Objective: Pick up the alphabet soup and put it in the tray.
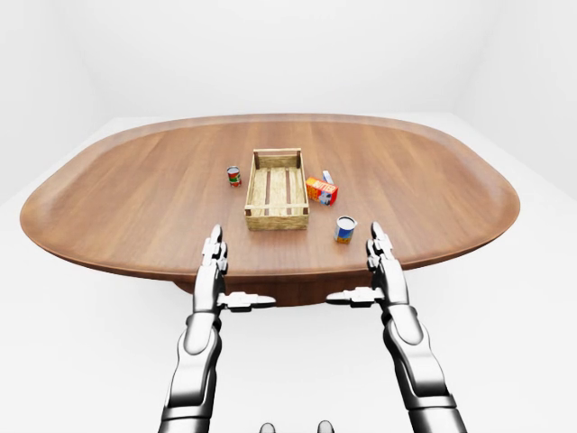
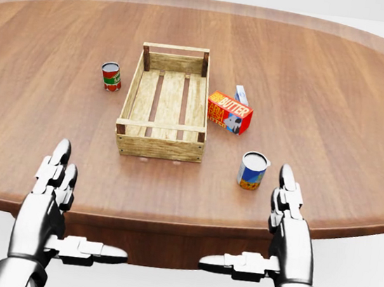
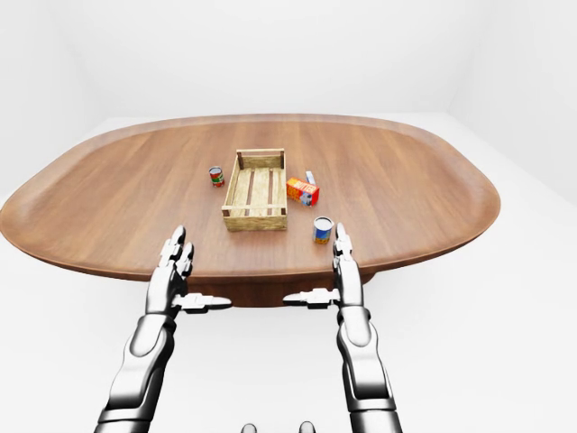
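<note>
Nothing done yet: we've grabbed nothing, tray (image 2: 166, 98) empty.
On the table (image 2: 339, 99), alphabet soup (image 2: 111, 76) stands at tray's 4 o'clock; left hand (image 2: 52, 192) and right hand (image 2: 288, 220) both splayed, empty, at near edge.

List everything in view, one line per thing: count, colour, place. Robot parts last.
Table: one, brown wood, oval, fills the head view.
Tray: one, pale slatted wood, centre of the table, nothing in it.
Red can: one, red and green label, left of the tray.
Butter box: one, orange-red, right of the tray.
Small carton: one, blue-white, just above the butter box.
Blue can: one, blue and yellow label, lower right of the tray.
Left hand: silver, open, bottom left.
Right hand: silver, open, beside the blue can.
</note>
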Controlling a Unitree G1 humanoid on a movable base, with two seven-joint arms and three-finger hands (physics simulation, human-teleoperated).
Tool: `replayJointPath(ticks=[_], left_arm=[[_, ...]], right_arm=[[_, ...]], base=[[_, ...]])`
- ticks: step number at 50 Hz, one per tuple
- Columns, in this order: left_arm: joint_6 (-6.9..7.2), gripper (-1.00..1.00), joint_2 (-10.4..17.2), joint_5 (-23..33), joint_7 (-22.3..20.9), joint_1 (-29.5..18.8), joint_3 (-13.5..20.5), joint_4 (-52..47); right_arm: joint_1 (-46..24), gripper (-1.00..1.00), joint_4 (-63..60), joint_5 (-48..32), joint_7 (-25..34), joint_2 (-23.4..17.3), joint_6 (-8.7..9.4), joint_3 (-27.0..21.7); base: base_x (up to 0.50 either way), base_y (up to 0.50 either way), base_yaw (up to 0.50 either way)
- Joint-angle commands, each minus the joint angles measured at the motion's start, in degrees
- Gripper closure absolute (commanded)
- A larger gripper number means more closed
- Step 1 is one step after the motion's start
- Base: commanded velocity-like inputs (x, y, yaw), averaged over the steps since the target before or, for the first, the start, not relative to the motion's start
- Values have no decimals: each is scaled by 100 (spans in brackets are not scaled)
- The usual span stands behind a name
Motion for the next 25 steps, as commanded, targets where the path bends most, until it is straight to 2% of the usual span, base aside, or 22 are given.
replayJointPath(ticks=[1, 2, 3, 4, 5, 6, 10, 11, 12, 13, 14, 15, 16, 17, 18, 19, 21, 22, 23, 24, 25], left_arm=[[243, -100, -13, -84, 32, 6, -13, -190], [246, -100, -11, -92, 23, 6, -12, -194], [243, -100, -10, -99, 15, 7, -12, -198], [234, -100, -9, -103, 8, 10, -12, -206], [236, -100, -9, -105, 6, 13, -12, -212], [249, -100, -11, -117, 6, 14, -7, -233], [271, -100, -10, -124, 5, 34, -6, -310], [211, -100, -15, -203, -70, 96, -7, -483], [208, -100, -16, -207, -75, 100, -7, -494], [149, -100, -23, -227, -91, 181, -11, -675], [305, -100, -15, -155, -32, 180, -20, -715], [387, -100, -11, -133, -22, 142, -18, -616], [319, -100, -16, -155, -27, 112, 3, -538], [233, -100, -21, -190, -36, 118, 21, -534], [214, -100, -16, -188, -45, 132, 14, -564], [173, -100, -24, -219, -54, 156, 19, -632], [0, -100, -38, -283, -29, 248, 62, -920], [-137, -100, -26, -155, 64, 308, 69, -1104], [-230, -100, -17, -242, -75, 446, 37, -1398], [-192, -100, -38, -282, -65, 490, 55, -1542], [-222, -100, -44, -272, -60, 519, 55, -1638]], right_arm=[[33, -100, -210, 50, 78, -1, 229, 11], [58, -100, -233, 66, 146, -15, 186, 25], [122, -100, -271, 98, 260, -29, -2, 45], [165, -100, -309, 118, 275, -18, -86, 31], [170, -100, -316, 115, 279, -20, -90, 25], [153, -100, -340, 148, 278, -13, 1, 0], [156, -100, -315, 98, 280, -13, -48, 13], [237, -100, -405, 88, 293, -4, -287, 34], [241, -100, -409, 87, 294, -2, -302, 34], [300, -100, -516, -13, 35, 49, -372, -18], [319, -100, -547, -58, 78, 14, -307, 25], [365, -100, -580, 7, 128, 17, -305, 23], [325, -100, -572, 45, 34, 44, -183, -29], [342, -100, -566, 76, 165, 12, -266, 22], [384, -100, -563, 32, 172, 8, -384, 48], [383, -100, -570, -43, 55, 27, -408, 31], [458, -100, -757, 49, 105, 40, -375, 41], [516, -100, -894, 78, 89, 52, -410, 36], [594, -100, -1057, 7, 30, 49, -401, 49], [633, -100, -1145, -38, 9, 45, -365, 66], [677, -100, -1229, -29, 13, 51, -379, 76]], base=[[0, 0, 0], [0, 0, 0], [0, 0, 0], [31, 0, 0], [50, 0, 0], [50, 0, 0], [50, 0, 0], [50, 0, 0], [50, 0, 0], [9, 0, 0], [0, 0, 0], [0, 0, 0], [0, 0, 0], [0, 0, 0], [0, 0, 0], [0, 0, 0], [0, 0, 0], [0, 0, 0], [0, 0, 0], [0, 0, 0], [0, 0, 0]])
